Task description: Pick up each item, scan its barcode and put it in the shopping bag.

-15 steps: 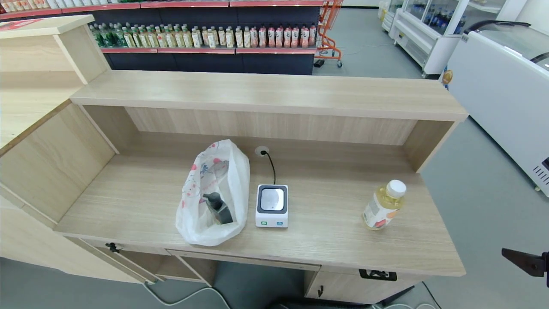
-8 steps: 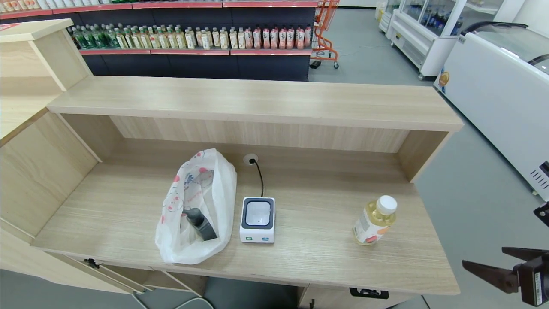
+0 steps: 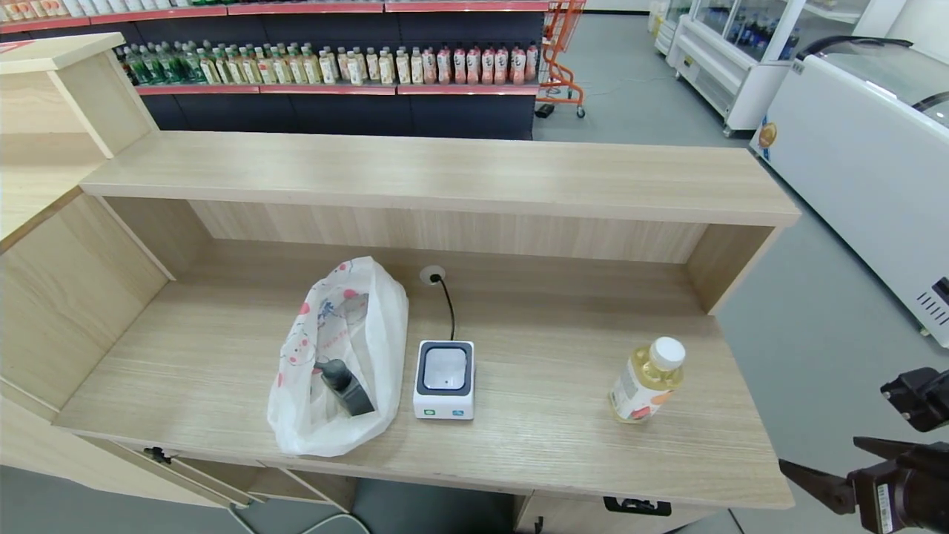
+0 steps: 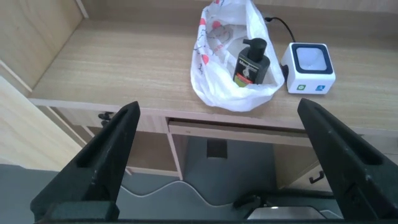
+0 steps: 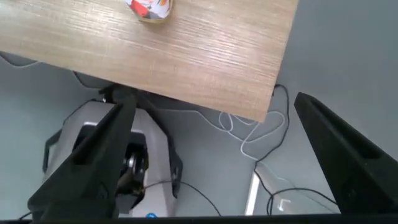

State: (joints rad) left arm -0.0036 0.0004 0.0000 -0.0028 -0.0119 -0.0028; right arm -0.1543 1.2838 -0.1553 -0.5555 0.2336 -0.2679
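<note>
**Change.** The right pincer (image 3: 819, 454) is pushing further in from the lower right corner of the head view toward the worktop (image 3: 549, 423), showing more of its arm than half a second ago. The goods on the worktop are keeping their places. The shift seen against the earliest picture is the camera moving, not the goods.

**Right pincer.** Its fingers are standing spread and gripping nothing. It is hanging off the worktop's right front corner, apart from the bottle (image 3: 647, 380). Judgement: it is starting its approach to the next item, with nothing lifted yet.

**Left pincer** (image 4: 217, 109). Its fingers are standing spread and empty. It is hanging before the worktop's front edge, facing the shopping bag (image 3: 337, 356).

**Bottle.** It is standing upright with a white cap and yellowish contents, near the worktop's right end and well apart from the scanner (image 3: 444, 378). It is awaiting pickup, scan and bagging.

**Scanner.** It is sitting mid-worktop with its window facing up, just beside the shopping bag. Its cable (image 3: 447, 308) is running back to a hole in the worktop.

**Shopping bag.** It is standing with its opening facing up. It is holding a dark pump bottle (image 3: 342, 386), so that item is apparently finished.

**Obstructions.** Nothing is standing between the right pincer and the bottle. A raised ledge (image 3: 445, 174) is running along the rear. The bag's slack mouth is likely calling for care at the drop.
</note>
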